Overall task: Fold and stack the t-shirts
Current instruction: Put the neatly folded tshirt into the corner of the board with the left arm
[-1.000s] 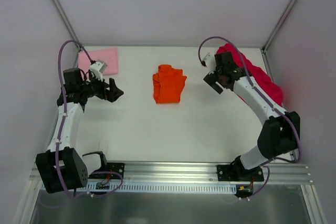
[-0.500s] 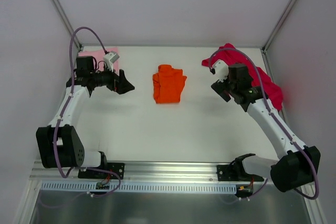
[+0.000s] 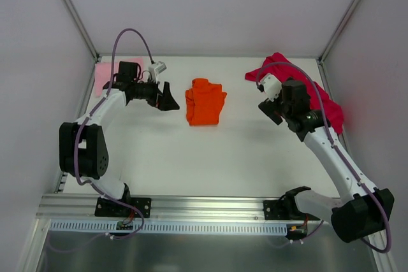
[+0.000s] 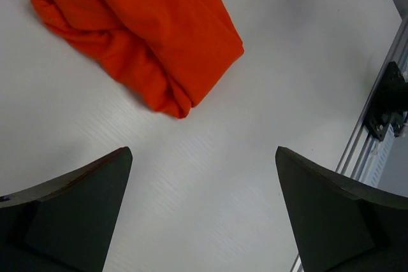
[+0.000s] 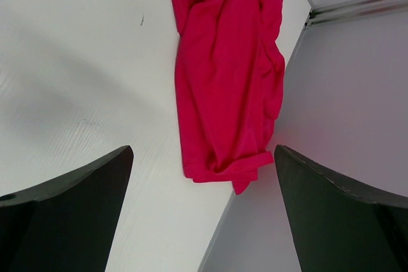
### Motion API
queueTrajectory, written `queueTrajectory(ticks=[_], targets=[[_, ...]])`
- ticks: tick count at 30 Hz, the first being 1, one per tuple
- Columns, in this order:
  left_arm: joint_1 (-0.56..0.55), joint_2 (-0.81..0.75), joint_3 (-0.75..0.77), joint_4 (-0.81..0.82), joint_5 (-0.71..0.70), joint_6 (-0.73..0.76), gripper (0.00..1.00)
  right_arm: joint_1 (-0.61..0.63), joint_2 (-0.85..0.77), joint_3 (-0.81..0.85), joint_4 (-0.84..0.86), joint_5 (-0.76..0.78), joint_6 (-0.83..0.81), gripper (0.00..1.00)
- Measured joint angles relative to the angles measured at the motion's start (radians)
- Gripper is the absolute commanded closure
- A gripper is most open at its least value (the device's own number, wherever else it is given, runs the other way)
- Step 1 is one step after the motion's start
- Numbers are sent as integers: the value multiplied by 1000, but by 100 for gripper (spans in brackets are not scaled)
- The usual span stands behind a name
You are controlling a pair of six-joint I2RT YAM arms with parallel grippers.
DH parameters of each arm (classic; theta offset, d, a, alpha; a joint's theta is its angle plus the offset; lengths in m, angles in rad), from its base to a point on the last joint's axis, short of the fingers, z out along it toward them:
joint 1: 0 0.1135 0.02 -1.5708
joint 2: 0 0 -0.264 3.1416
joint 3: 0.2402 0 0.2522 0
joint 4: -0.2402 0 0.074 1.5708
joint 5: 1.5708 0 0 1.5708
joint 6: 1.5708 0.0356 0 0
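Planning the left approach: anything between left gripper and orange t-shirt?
Only bare table between left gripper and orange t-shirt, clearest in the left wrist view.

The orange t-shirt (image 4: pixel 143 36) and crimson t-shirt (image 5: pixel 223 81) were soft matt cloth; the table (image 4: pixel 210 183) was smooth, matt, faintly ribbed.

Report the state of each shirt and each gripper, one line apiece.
orange t-shirt: folded, lying mid-table, ungripped.
pink t-shirt: lying flat at the far left corner, partly hidden.
magenta t-shirt: unfolded, crumpled at the far right.
left gripper: open, empty, near the orange t-shirt.
right gripper: open, empty, near the magenta t-shirt.
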Motion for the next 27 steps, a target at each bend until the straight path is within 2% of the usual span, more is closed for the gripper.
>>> queueTrajectory(ticks=[7, 15, 27], targets=[[-29, 195, 191, -3, 6, -45, 1, 0, 18, 0, 0, -8, 1, 0], [-63, 480, 379, -64, -91, -97, 1, 0, 18, 11, -23, -11, 1, 0], [-130, 624, 572, -128, -212, -137, 1, 0, 18, 21, -40, -14, -3, 0]])
